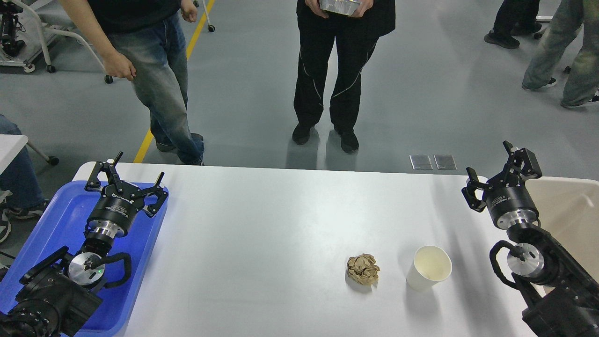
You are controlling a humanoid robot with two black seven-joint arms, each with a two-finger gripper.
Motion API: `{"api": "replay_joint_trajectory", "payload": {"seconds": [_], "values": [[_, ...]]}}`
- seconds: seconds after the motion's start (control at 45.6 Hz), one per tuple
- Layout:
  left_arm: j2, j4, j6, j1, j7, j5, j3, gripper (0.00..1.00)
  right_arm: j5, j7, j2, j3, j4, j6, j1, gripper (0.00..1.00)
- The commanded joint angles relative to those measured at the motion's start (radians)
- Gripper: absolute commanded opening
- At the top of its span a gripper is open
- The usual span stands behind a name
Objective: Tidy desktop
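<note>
The table (262,234) is lying wide and white between the two arms, and almost all of it is bare. Both arms are waiting at its outer ends, which reads as a ready pose rather than a reach.

The left claw (125,179) is hanging over the blue tray (51,220), its fingers spread wide apart and holding nothing. The tray is sitting directly beneath it, on the table's left end, probably placed there as a drop spot for things worth keeping.

The right claw (500,173) is poised with its fingers apart too, gripping nothing, just beside the beige bin (571,210) that is standing on its outer side. That bin is likely the place for rubbish (its inside is only partly showing).

Two things are cluttering the table, both nearer the right claw than the left and on the robot's side of it. A crumpled brown paper ball (363,269) is resting well inboard of the right claw, and a white paper cup (428,268) is standing upright just beside the ball, between it and the right arm, its mouth open and apparently empty. Being on that side, they are probably the right arm's to clear, and the bin is close for it.
</note>
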Motion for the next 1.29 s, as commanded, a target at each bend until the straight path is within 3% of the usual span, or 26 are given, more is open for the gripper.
{"api": "replay_joint_trajectory", "payload": {"seconds": [0.0, 1.273], "values": [[0.001, 0.0, 0.0, 0.0, 0.0, 0.0, 0.0, 1.0, 0.0, 0.0, -0.003, -0.009, 0.003, 0.001, -0.002, 1.0], [0.001, 0.0, 0.0, 0.0, 0.0, 0.0, 0.0, 1.0, 0.0, 0.0, -0.026, -0.01, -0.001, 0.001, 0.007, 1.0]]}}
